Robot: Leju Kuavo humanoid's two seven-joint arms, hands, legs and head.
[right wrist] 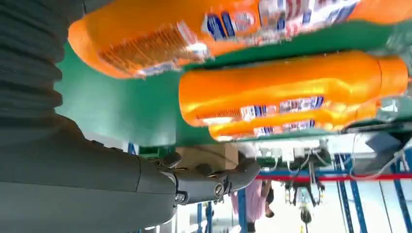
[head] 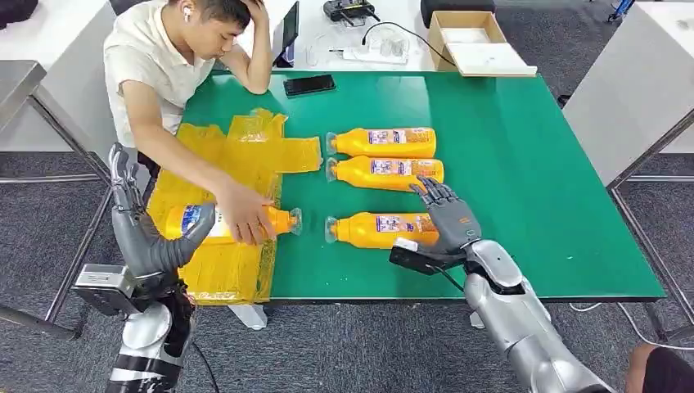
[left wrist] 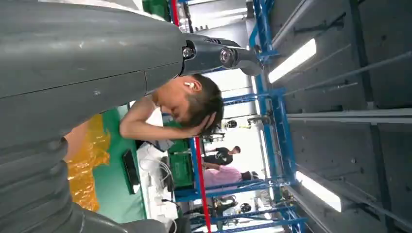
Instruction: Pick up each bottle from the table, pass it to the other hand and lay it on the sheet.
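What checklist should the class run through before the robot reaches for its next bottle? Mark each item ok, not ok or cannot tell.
1. Right hand free to grasp: ok, fingers spread, holding nothing.
2. Target within reach: ok, the right hand hovers at the base end of the nearest bottle on the green table.
3. Left hand ready to receive: cannot tell, it is raised by the table's edge, its fingers unclear.
4. Yellow sheet free for placing: not ok, a person's hand rests on the bottle on the sheet.
5. Other bottles waiting: ok, the middle bottle and far bottle lie side by side.
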